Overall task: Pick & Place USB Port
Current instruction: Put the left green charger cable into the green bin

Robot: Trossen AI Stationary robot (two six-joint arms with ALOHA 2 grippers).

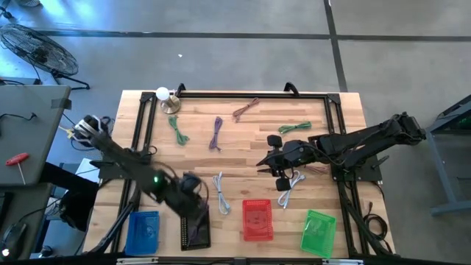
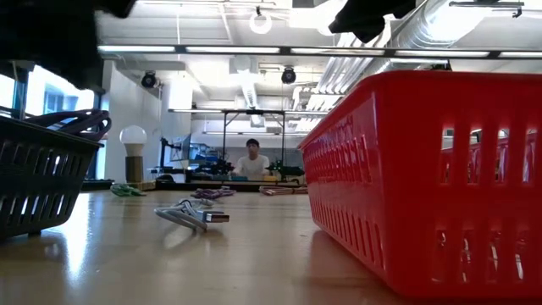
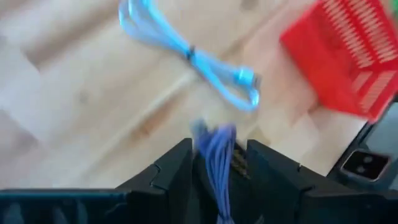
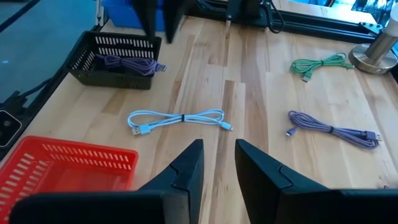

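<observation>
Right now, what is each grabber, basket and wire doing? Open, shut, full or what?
left gripper, part open, holding nothing
right gripper, mostly shut, holding nothing
black basket, upright, purple cable inside
white cable, lying loose, untouched
red basket, upright

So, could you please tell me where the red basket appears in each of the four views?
High view: the red basket sits at the table's near edge, between the black basket and the green basket.
Low view: it fills the right side, close up.
Left wrist view: upper right corner.
Right wrist view: lower left corner.
Shared landmark: the white cable, lying beside the red basket in all four views.
</observation>
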